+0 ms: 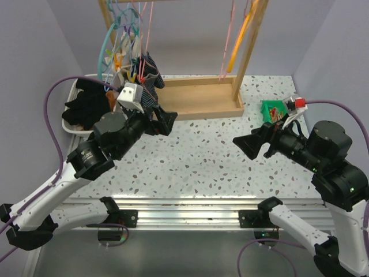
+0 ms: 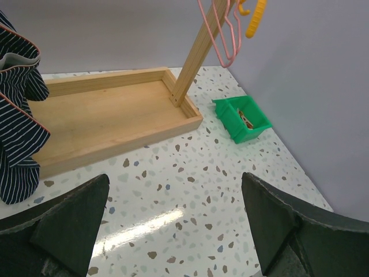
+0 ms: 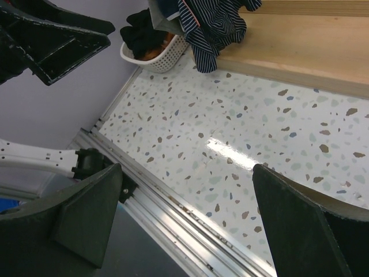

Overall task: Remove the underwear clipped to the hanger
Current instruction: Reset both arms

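Black underwear (image 1: 86, 103) (image 3: 140, 32) lies heaped in a white basket (image 1: 68, 124) (image 3: 164, 57) at the far left. Beside it, a teal clip hanger (image 1: 118, 34) hangs from the wooden rack. Dark blue striped garments (image 1: 149, 81) (image 2: 17, 133) (image 3: 213, 26) dangle from its clips. My left gripper (image 1: 167, 121) (image 2: 174, 190) is open and empty, hovering just right of the striped garments. High over the table's right half, my right gripper (image 1: 253, 140) (image 3: 187, 184) is open too, with nothing between its fingers.
The rack's wooden base tray (image 1: 202, 104) (image 2: 104, 115) spans the back. Pink hangers (image 1: 228, 40) (image 2: 225, 34) and a yellow one (image 1: 239, 40) (image 2: 256, 17) hang at its right post. A green bin (image 1: 272, 109) (image 2: 242, 118) sits back right. An orange-brown cloth (image 1: 109, 99) is in the basket.
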Controlling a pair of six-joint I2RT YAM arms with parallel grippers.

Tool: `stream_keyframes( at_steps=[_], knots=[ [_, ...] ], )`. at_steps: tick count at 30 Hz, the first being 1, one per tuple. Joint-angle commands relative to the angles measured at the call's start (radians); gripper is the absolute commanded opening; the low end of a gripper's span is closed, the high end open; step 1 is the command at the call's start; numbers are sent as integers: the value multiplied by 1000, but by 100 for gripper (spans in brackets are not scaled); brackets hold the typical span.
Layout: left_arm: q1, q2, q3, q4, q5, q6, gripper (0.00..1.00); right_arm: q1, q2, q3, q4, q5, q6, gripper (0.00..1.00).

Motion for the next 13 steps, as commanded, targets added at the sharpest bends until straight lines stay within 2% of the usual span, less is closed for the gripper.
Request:
stream_keyframes(
  at_steps=[1,8,13],
  knots=[
    [2,-19,10,52,-22,24,100,-2,11,26,48,-35,9,99],
    [2,-34,6,49,-26,28,100,-4,5,24,68,-50,18,98],
    [2,-42,3,38,-28,28,100,-2,27,43,24,-18,24,99]
  ],
)
